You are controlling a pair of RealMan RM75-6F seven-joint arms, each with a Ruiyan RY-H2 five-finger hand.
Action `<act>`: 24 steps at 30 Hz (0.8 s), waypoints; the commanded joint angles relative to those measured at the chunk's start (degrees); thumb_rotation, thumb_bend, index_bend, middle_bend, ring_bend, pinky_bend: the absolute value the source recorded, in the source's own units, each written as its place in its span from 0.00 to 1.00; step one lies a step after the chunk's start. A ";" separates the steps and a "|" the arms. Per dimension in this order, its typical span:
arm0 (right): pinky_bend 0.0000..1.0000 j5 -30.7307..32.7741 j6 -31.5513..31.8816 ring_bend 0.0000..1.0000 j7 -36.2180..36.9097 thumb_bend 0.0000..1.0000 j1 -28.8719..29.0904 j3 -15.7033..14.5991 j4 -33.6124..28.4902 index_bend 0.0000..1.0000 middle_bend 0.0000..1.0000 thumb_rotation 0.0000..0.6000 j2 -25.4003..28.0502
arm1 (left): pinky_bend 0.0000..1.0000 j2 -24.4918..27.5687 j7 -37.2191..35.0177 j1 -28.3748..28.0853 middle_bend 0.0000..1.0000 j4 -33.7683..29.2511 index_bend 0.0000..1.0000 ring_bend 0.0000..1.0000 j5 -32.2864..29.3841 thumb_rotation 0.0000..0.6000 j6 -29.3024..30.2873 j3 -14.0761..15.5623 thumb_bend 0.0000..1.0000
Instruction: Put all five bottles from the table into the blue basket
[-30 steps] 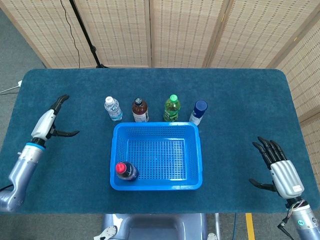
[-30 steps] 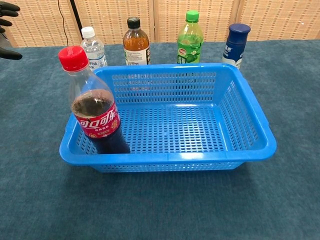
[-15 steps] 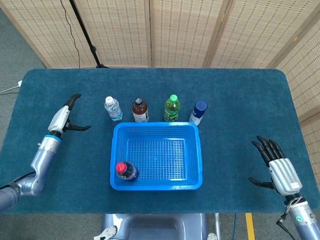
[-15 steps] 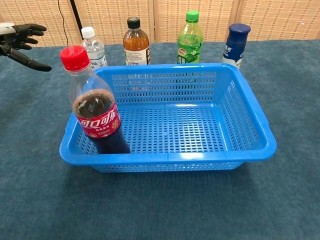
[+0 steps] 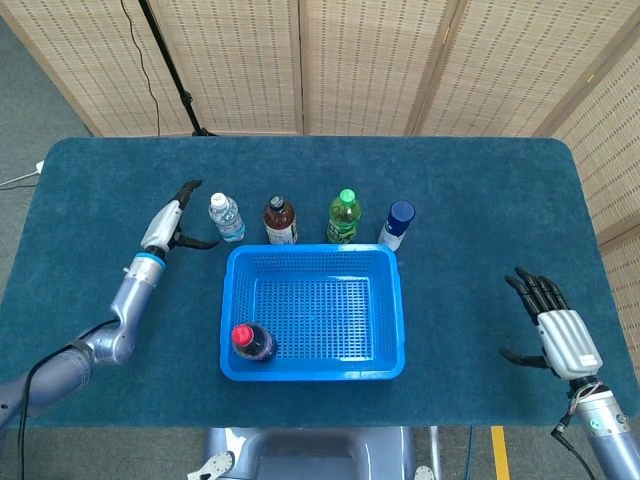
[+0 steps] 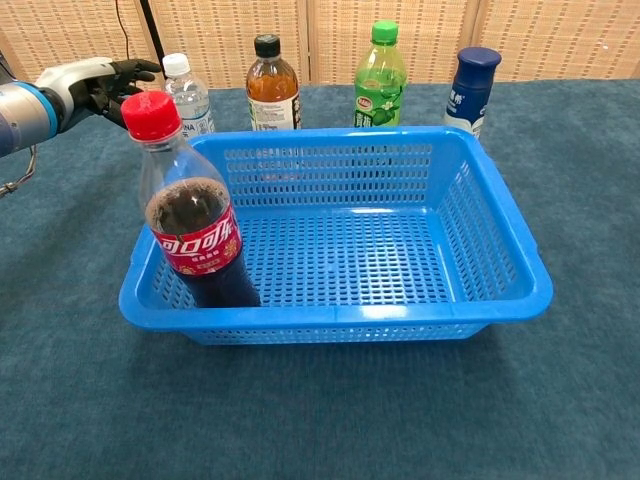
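Across the whole scene spreads the dark blue carpeted worktop [image 5: 480,200], and near its middle sits the blue basket [image 5: 313,312], its long side running left to right. Standing upright in the basket's near left corner is the cola bottle [image 6: 188,214] with a red cap. Along the far side of the basket four bottles stand upright on the worktop in a row, from left to right: the clear water bottle [image 5: 226,217], the brown tea bottle [image 5: 280,220], the green bottle [image 5: 343,216] and the dark blue bottle [image 5: 396,225] at the basket's far right corner. At the left, the left hand [image 5: 174,223] hovers just beside the water bottle, fingers and thumb spread apart and holding nothing. At the near right, well apart from the basket, the right hand [image 5: 553,326] hovers with its fingers apart, also holding nothing.
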 commanded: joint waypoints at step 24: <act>0.00 0.37 -0.67 0.00 0.76 0.00 0.57 0.23 0.94 0.00 0.00 1.00 -0.32 | 0.26 -17.05 -31.29 -5.86 0.04 25.20 0.13 0.06 11.92 1.00 4.02 -0.32 0.55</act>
